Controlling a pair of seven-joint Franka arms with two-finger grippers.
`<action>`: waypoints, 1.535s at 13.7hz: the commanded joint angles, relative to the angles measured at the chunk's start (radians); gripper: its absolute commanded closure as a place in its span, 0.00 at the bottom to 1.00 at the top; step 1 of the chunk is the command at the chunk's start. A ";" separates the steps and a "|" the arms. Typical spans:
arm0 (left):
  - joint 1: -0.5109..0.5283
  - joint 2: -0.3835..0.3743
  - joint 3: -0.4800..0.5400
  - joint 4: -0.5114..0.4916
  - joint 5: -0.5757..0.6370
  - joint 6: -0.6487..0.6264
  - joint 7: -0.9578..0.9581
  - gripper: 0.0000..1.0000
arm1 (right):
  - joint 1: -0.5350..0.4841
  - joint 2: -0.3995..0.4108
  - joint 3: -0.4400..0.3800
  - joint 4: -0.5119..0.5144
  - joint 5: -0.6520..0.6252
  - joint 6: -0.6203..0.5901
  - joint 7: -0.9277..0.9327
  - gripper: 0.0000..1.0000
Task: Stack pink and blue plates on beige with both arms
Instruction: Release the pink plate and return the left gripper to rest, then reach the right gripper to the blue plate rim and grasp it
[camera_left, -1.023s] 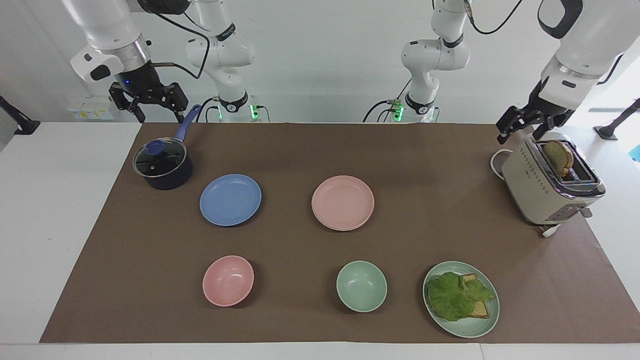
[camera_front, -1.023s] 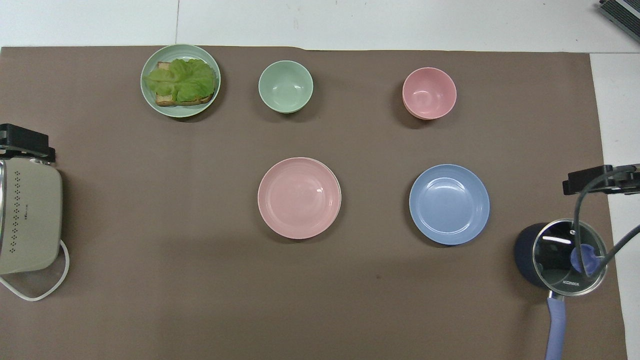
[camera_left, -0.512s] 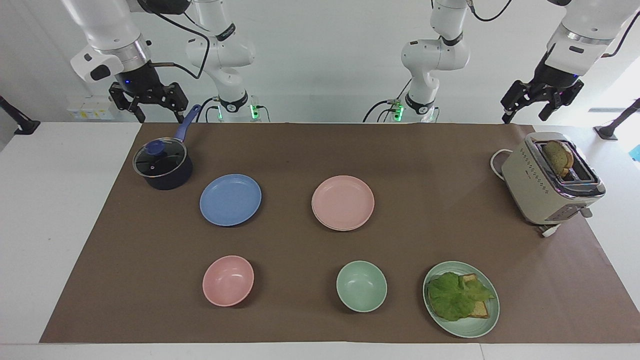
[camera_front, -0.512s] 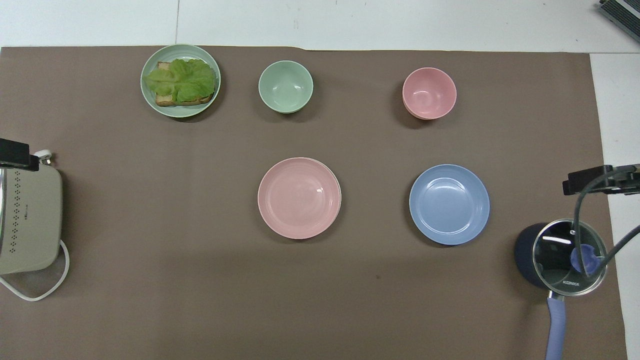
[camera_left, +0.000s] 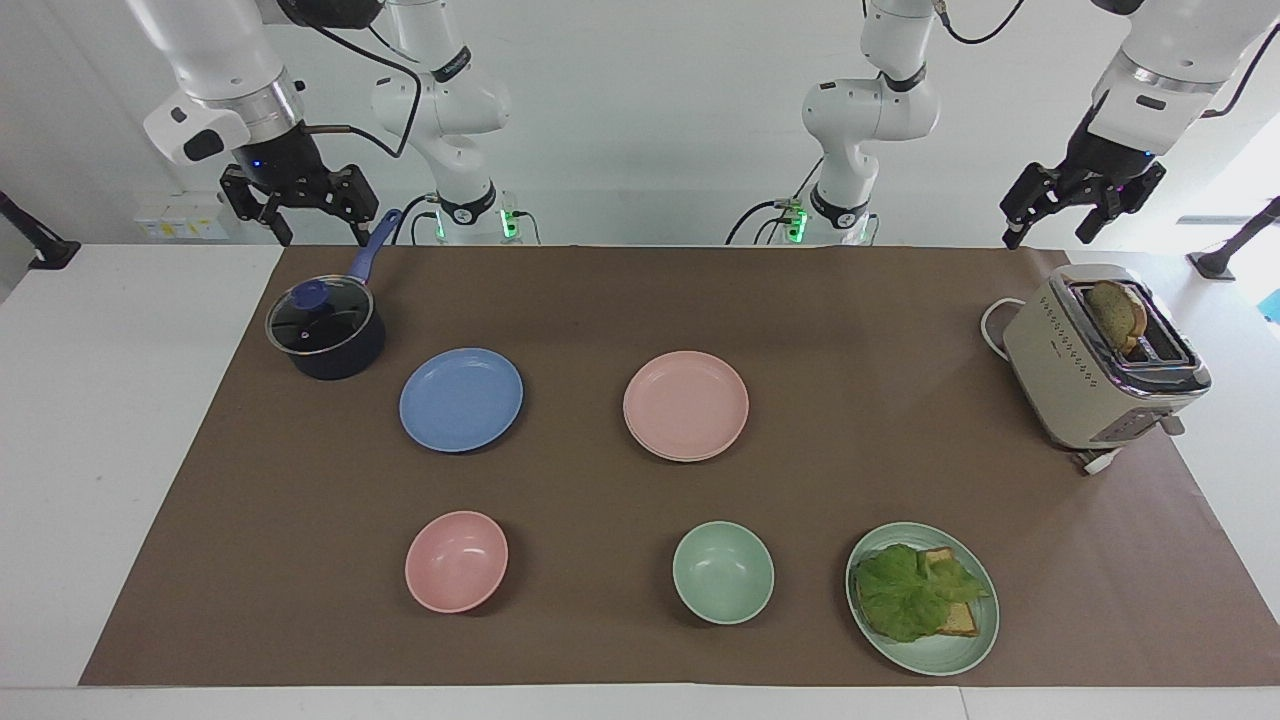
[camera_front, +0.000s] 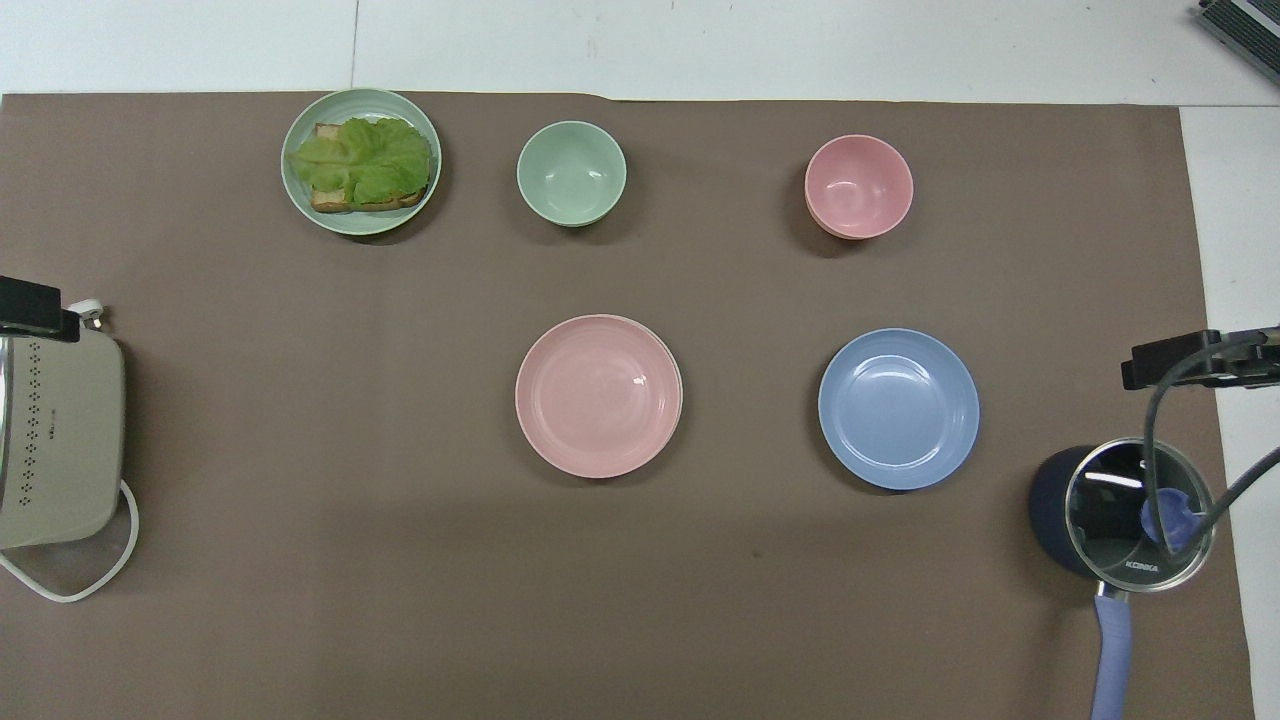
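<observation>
While the pink plate (camera_left: 686, 404) sits stacked on a beige plate (camera_left: 690, 455) beside the blue plate (camera_left: 461, 399), both grippers, left (camera_left: 1083, 213) and right (camera_left: 298, 214), hover with fingers spread, empty.

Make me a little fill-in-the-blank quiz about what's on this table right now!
1. The pink plate lies on a ____ plate, whose rim peeks out beneath it.
2. The lettuce lies on bread on the ____ plate.
3. The slice of bread stands in the ____.
4. The blue plate lies beside the lidded ____.

Missing words: beige; green; toaster; pot
</observation>
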 joint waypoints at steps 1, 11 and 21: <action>0.007 -0.006 -0.006 -0.008 0.011 -0.012 0.008 0.00 | -0.005 -0.010 0.002 -0.032 0.020 0.078 -0.046 0.00; 0.007 -0.008 -0.006 -0.008 0.011 -0.012 0.008 0.00 | 0.042 0.059 0.004 -0.367 0.021 0.392 -0.129 0.00; 0.007 -0.008 -0.006 -0.008 0.011 -0.012 0.008 0.00 | -0.038 0.228 0.002 -0.526 0.116 0.664 -0.348 0.00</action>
